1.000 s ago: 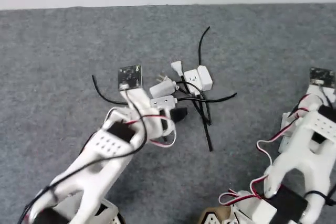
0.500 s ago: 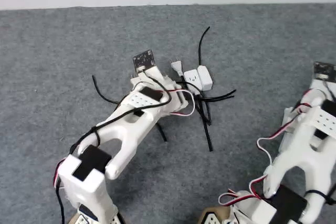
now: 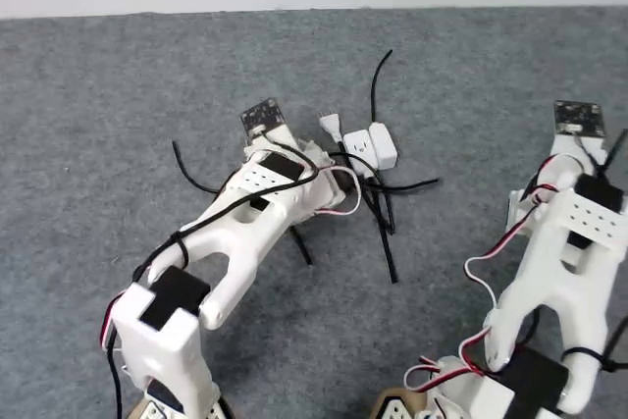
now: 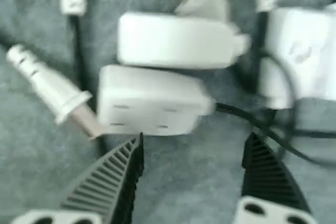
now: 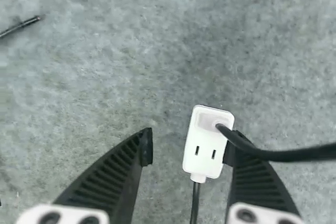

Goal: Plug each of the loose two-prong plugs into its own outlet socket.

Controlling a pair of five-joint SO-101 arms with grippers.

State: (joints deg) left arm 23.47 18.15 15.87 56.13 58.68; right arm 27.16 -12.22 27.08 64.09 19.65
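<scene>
Outlet socket [image 4: 152, 106] lies among black cords [image 3: 386, 237] at mid-table [image 3: 491, 85], long axis crosswise to the left gripper [image 4: 191, 150], slots facing its spread jaws. Right gripper [image 5: 189, 136], also spread, has shifted inward.

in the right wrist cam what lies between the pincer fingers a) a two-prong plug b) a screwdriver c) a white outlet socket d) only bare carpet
c: the open right pincer straddles a white outlet socket with two slots and a black cord.

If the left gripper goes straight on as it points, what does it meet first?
Most likely the white outlet socket lying just ahead of the open left gripper; depth is unclear.
</scene>
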